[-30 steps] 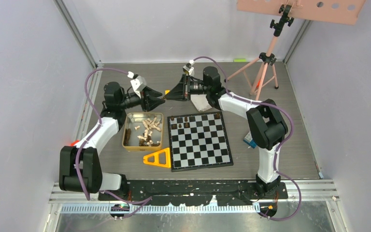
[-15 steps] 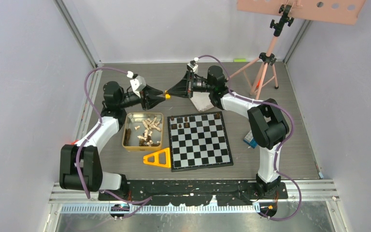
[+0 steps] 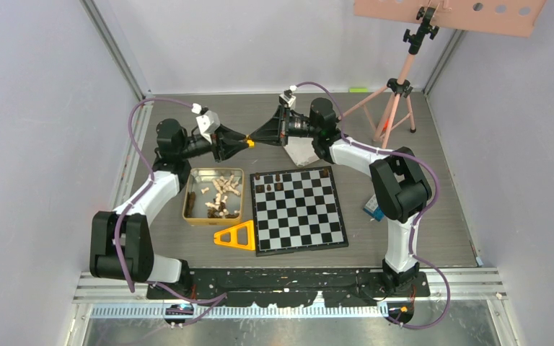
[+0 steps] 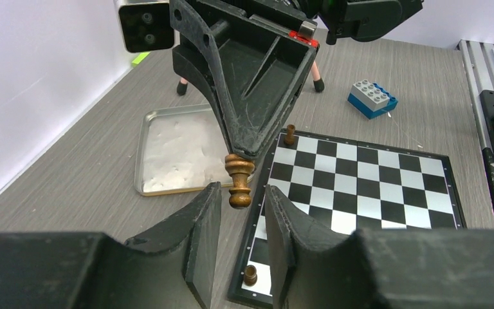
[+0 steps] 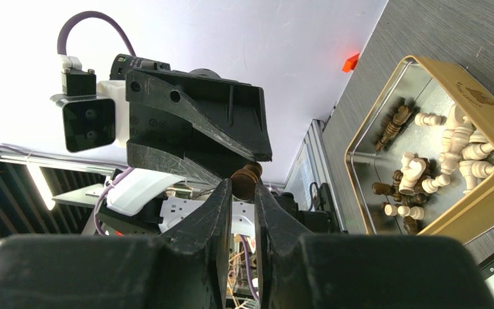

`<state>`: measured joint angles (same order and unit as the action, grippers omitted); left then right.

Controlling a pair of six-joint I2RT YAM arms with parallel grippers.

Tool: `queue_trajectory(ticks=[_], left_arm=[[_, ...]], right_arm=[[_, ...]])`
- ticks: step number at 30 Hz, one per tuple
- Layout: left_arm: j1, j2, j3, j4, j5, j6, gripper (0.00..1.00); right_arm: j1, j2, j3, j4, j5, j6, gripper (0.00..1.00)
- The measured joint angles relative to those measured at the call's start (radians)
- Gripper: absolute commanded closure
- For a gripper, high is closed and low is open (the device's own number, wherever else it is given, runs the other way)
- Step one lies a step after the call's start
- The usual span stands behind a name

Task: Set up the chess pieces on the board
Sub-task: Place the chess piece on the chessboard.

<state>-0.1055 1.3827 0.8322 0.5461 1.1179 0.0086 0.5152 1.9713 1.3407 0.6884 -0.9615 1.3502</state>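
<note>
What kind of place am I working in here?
Probably a lab robot cell: plain pale walls boxing in a grey tabletop, aluminium rails along its near edge, a tripod at the back.

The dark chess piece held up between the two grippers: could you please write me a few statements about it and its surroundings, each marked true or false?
1. The right gripper is shut on a dark chess piece held in the air. True.
2. The left gripper is clamped on that piece too. False: its fingers stand open on either side of it, with gaps showing.
3. The gold tin holds only pale pieces. False: it holds pale pieces and dark pieces.
4. A few dark chessmen stand along the far edge of the board. True.
5. The yellow triangle lies on the board. False: it lies on the table beside the board's near left corner.
</note>
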Motion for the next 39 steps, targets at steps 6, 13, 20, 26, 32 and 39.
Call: queue_trajectory(ticks=[6, 13, 20, 26, 32, 39], left_arm=[[0.000, 0.005, 0.013, 0.009, -0.003, -0.002, 0.78], [0.000, 0.010, 0.014, 0.018, -0.003, -0.023, 0.98], [-0.001, 0.011, 0.037, -0.064, -0.005, 0.025, 1.00], [-0.030, 0.007, 0.160, -0.463, -0.068, 0.253, 1.00], [-0.159, 0.020, 0.339, -0.877, -0.227, 0.489, 1.00], [-0.369, 0.187, 0.611, -1.203, -0.505, 0.637, 1.00]], right_arm=[[0.000, 0.000, 0.000, 0.000, 0.000, 0.000, 0.99], [0.000, 0.000, 0.000, 0.000, 0.005, -0.001, 0.99], [-0.009, 0.000, 0.000, -0.019, 0.006, -0.027, 0.53], [-0.055, -0.046, -0.024, -0.159, 0.007, -0.178, 0.47], [-0.161, -0.176, -0.035, -0.384, 0.014, -0.400, 0.47], [-0.407, -0.381, -0.138, -0.548, 0.015, -0.602, 0.47]])
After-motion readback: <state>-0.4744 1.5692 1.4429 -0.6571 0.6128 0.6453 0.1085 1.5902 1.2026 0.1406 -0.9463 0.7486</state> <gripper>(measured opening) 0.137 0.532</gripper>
